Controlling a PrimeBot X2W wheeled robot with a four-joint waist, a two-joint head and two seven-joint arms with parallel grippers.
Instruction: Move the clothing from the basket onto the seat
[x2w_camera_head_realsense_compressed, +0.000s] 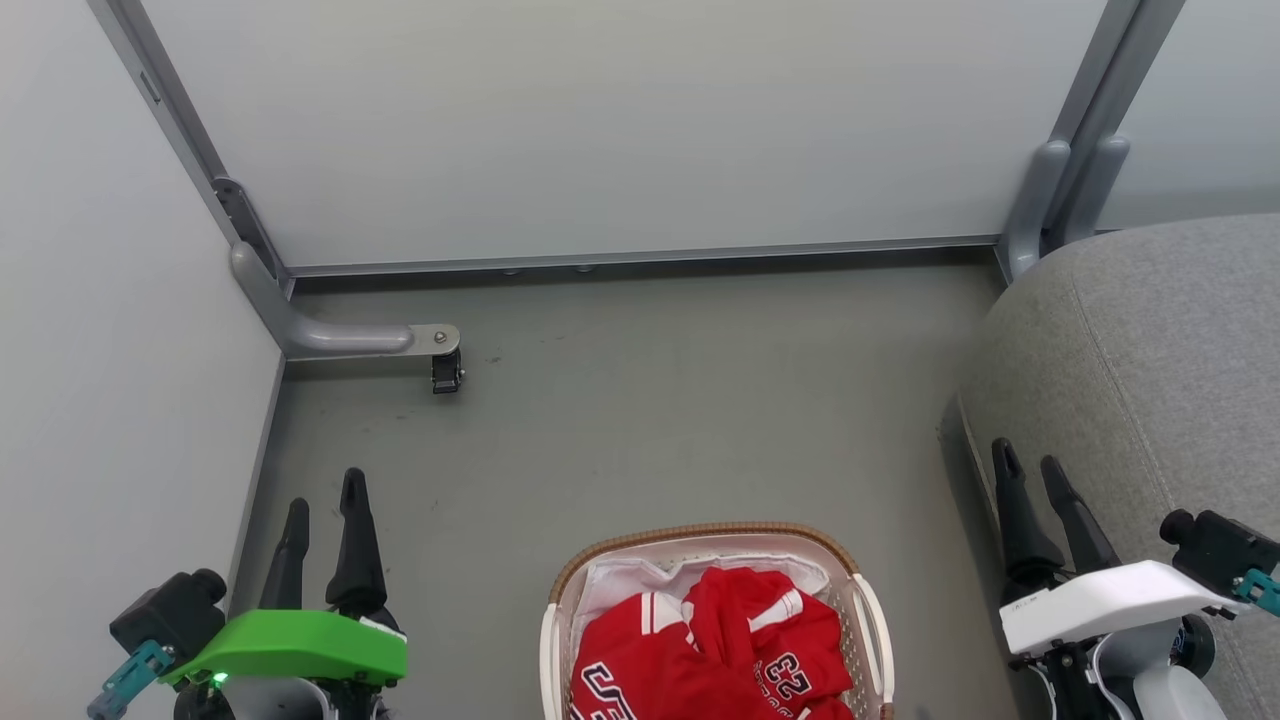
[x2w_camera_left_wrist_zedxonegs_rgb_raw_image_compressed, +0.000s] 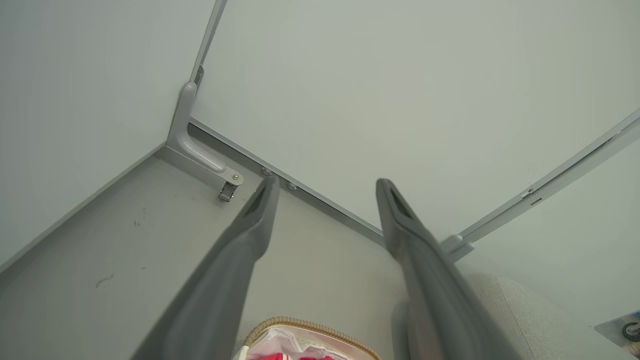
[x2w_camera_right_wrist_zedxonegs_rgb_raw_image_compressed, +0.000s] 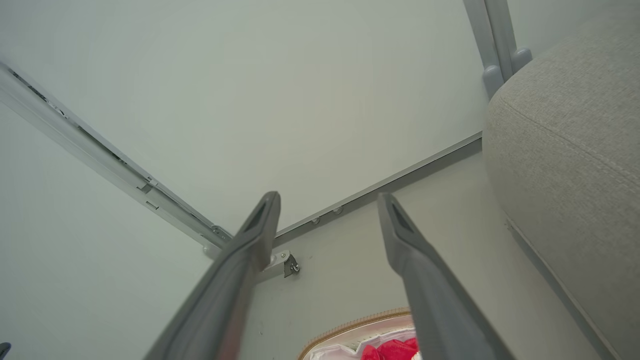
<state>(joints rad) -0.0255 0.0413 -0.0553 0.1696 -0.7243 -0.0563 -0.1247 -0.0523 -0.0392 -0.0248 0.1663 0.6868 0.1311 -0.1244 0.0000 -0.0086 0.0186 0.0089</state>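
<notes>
Stage: by my judgement the very start; no garment has left the basket.
Basket: the oval white perforated plastic laundry basket with a brown woven rim stands on the grey floor.
Clothing: the red sports garments with white trim and "23" lettering lie bunched inside the basket, on its white cloth liner. I cannot tell how many pieces the heap holds.
Seat: the large grey fabric-upholstered sofa cushion is to the right of the basket; the part in view carries no red cloth.
Left end effector: dark fingers apart, holding nothing, well to the left of the basket.
Right end effector: fingers apart, holding nothing, right of the basket, by the seat's edge.
Done: nothing.
Left: reach into the basket, grip the cloth, lift it clear of the rim, lay it on the seat; repeat until only the liner remains.
</notes>
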